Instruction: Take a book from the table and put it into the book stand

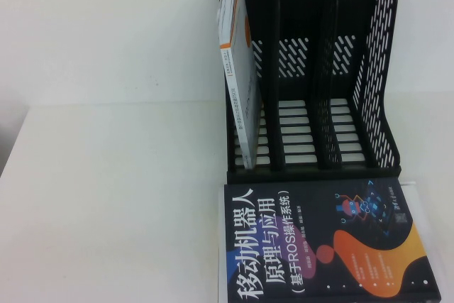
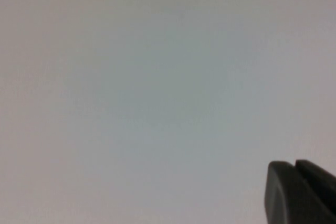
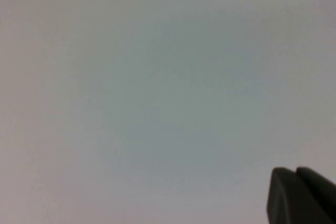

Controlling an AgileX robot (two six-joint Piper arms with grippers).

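Left claw (image 2: 299, 195) and right claw (image 3: 300, 196) raised high, pointing up, fingers seemingly together. Risk: book (image 1: 319, 246) catches a divider of the stand (image 1: 312, 69).

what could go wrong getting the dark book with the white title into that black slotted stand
1. The dark navy book lies flat against the black plastic book stand's front edge, leaving little room to tip it upright.
2. A white book with an orange stripe fills the leftmost slot and leans, so aim for a free slot.
3. The left gripper and right gripper see only a blank pale surface, far from the book.
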